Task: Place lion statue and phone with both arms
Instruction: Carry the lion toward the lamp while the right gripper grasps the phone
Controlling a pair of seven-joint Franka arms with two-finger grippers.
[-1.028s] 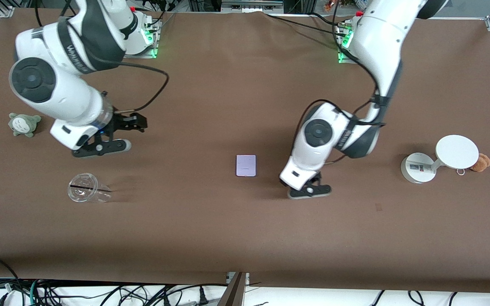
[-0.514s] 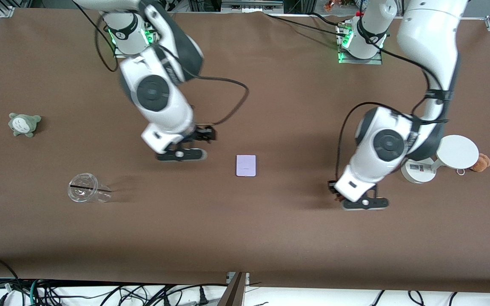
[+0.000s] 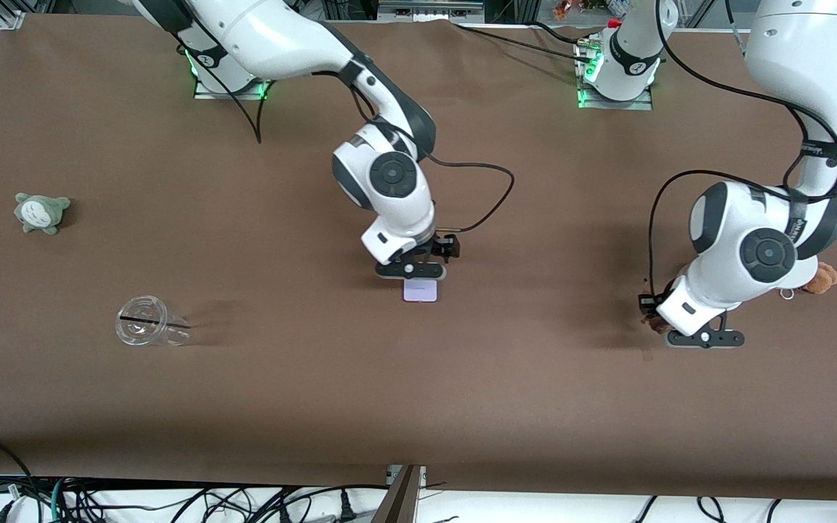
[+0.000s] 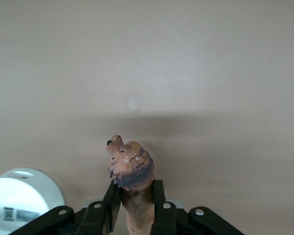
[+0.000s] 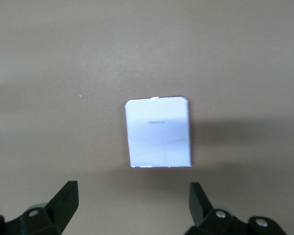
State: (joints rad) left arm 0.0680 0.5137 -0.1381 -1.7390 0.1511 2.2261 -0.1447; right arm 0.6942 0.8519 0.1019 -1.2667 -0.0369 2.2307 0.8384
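Observation:
The lion statue, a small brown figurine with a darker mane, is clamped between the fingers of my left gripper, head sticking out. In the front view that gripper hangs low over bare table near the left arm's end, with a bit of the statue showing. The phone, a flat lavender-white rectangle, lies at the table's middle. My right gripper hovers just over it, open and empty. In the right wrist view the phone lies ahead of the spread gripper.
The white stand's round base sits close beside the left gripper; the left arm hides it in the front view. A tan plush with keyring lies by it. A clear cup and a grey-green plush lie toward the right arm's end.
The right arm swung from its end of the table to the middle, over the phone. The left arm carried the lion statue toward its own end, next to the stand.

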